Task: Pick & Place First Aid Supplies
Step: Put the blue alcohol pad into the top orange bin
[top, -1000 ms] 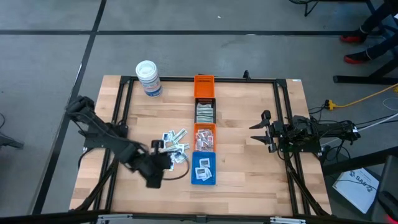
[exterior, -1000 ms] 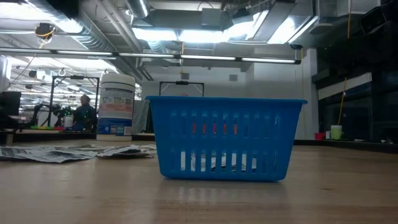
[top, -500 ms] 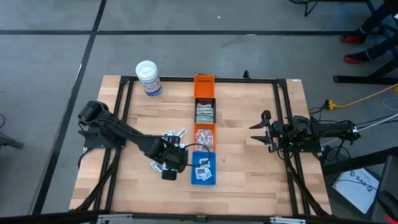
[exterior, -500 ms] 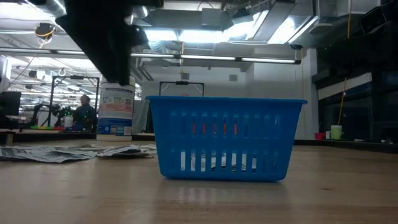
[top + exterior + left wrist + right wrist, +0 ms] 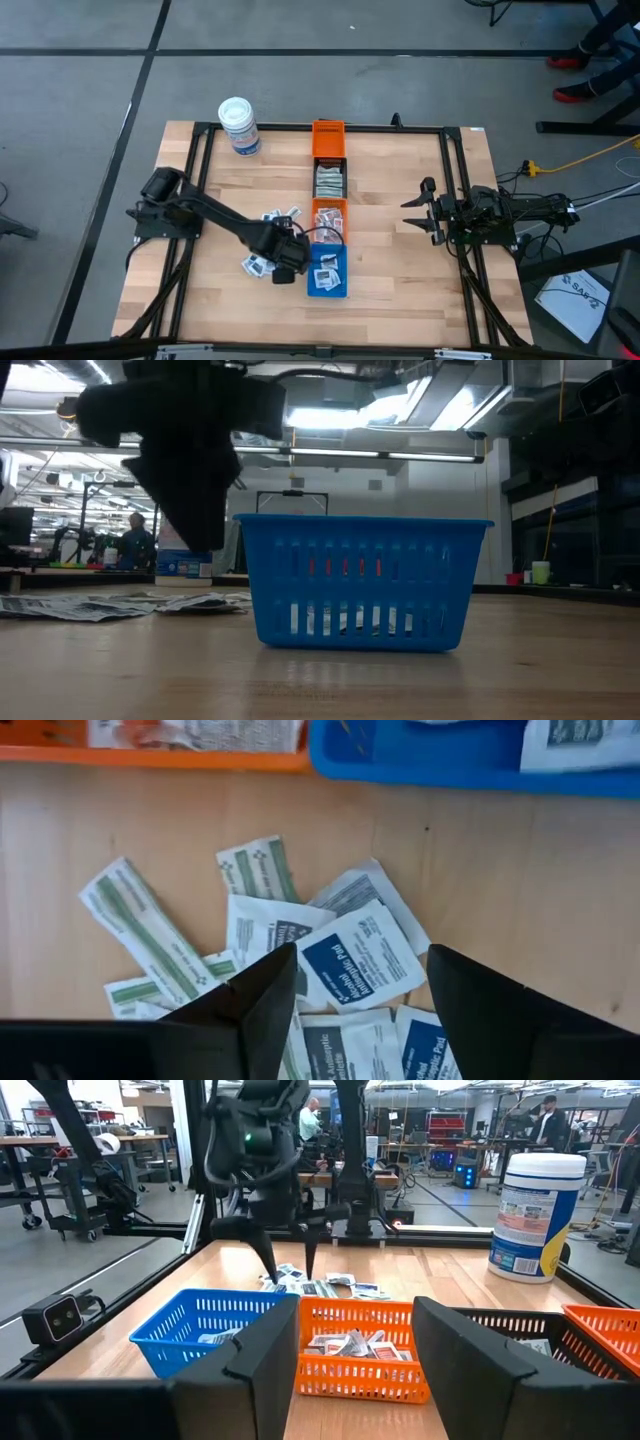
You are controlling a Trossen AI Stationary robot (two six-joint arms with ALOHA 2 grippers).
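Looking straight down from the high view, the left gripper (image 5: pixel 292 258) is seen hanging at the rim of the blue bin (image 5: pixel 328 290), just at 3 o'clock of the loose first aid supplies (image 5: pixel 272 216) scattered on the table (image 5: pixel 400 290). Nothing can be made out between its fingers. The right gripper (image 5: pixel 412 215) is parked well apart at 3 o'clock, its fingers spread and empty.

Over to the low view: the blue bin is centre stage, and a dark mass of the left arm (image 5: pixel 190 450) is hung above its 9 o'clock side. Flat packets are spotted on the wood far off at 9 o'clock.

From the left wrist view, the two fingers (image 5: pixel 265 1005) are shown wide apart over the heap, a blue-printed packet (image 5: pixel 358 960) lying right between them, a green-striped strip (image 5: pixel 135 920) beside it.

In the right wrist view, the left gripper's tips are pointed down beside the blue bin.

These packets are judged featherlight, thin, limp and slick; a pinch across one raised edge is advised, as neighbours could be dragged along.
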